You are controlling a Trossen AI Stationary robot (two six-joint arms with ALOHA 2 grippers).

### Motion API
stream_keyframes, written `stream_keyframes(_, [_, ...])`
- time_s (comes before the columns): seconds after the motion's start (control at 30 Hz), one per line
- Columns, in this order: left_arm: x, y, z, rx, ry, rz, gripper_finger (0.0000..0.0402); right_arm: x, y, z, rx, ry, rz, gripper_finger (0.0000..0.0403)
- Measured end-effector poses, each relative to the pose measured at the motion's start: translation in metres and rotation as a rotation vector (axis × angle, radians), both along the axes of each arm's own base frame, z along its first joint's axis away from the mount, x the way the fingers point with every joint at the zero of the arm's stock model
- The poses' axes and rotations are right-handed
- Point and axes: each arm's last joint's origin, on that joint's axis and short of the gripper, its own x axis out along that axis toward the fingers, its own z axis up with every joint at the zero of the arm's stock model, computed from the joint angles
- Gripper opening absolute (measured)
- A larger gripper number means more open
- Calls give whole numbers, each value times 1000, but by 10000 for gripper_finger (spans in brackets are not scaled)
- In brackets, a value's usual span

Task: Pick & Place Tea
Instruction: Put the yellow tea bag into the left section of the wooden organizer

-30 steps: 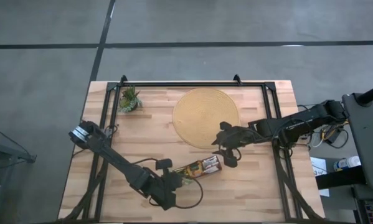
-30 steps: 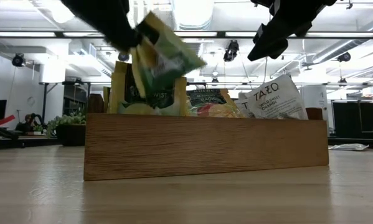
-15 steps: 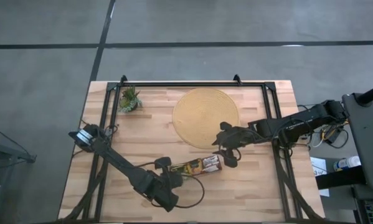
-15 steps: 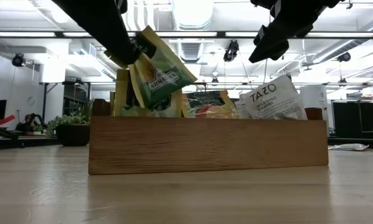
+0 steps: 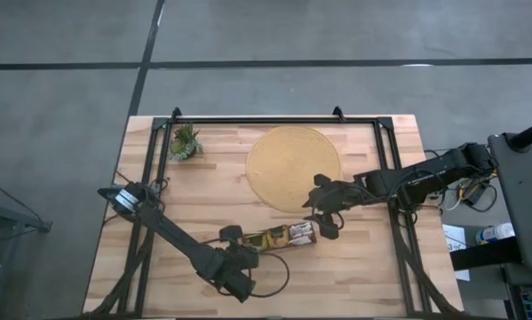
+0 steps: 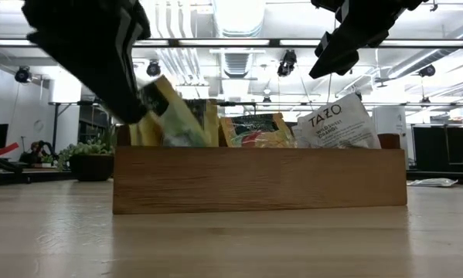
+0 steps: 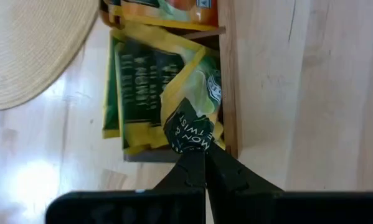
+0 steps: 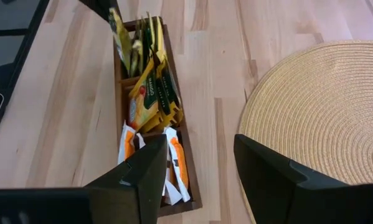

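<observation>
From the table-level camera, I am seeing the long wooden oblong tray (image 6: 260, 180) sitting nearest on the pale wooden table (image 6: 231, 243), with the small flat paper tea sachets (image 6: 250, 127) standing up inside it. My left gripper (image 7: 204, 155) is pinching one yellow-and-green tea sachet (image 7: 189, 127) by its dark corner at the tray's end, fingers pressed tight together on it. That sachet is tilting, its lower part just coming down to the other yellow ones in the end compartment. A white-and-orange sachet (image 6: 341, 121) is leaning at the tray's opposite end.

My right gripper (image 8: 195, 168) is hanging above that opposite end, just beside the edge of the round woven straw mat (image 5: 294, 166), its fingers spread apart and grasping nothing. Through its wrist camera I am looking along the tray at orange sachets (image 8: 167, 163) closest and yellow ones beyond.

Farther back, the small green spiky plant (image 5: 185, 142) is standing near the table's far left corner.
</observation>
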Motion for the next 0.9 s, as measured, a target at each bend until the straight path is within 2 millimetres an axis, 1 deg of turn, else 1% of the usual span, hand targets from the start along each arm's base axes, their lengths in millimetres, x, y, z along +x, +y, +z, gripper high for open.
stream_keyframes(0.1, [3, 1, -7, 1, 25, -2, 0, 0, 0, 0, 0, 0, 0, 184])
stream_keyframes(0.23, [5, 3, -8, -9, 39, 5, 0, 0, 0, 0, 0, 0, 0, 182])
stream_keyframes(0.37, [8, 7, -4, -11, 47, -14, 0, 0, 0, 0, -1, 0, 0, 184])
stream_keyframes(0.63, [26, 15, 3, -22, 22, -103, 0, 0, 0, 0, -3, 1, 2, 185])
stream_keyframes(0.9, [30, 23, 3, -19, 38, -107, 1, 0, 0, -1, -4, 2, 2, 185])
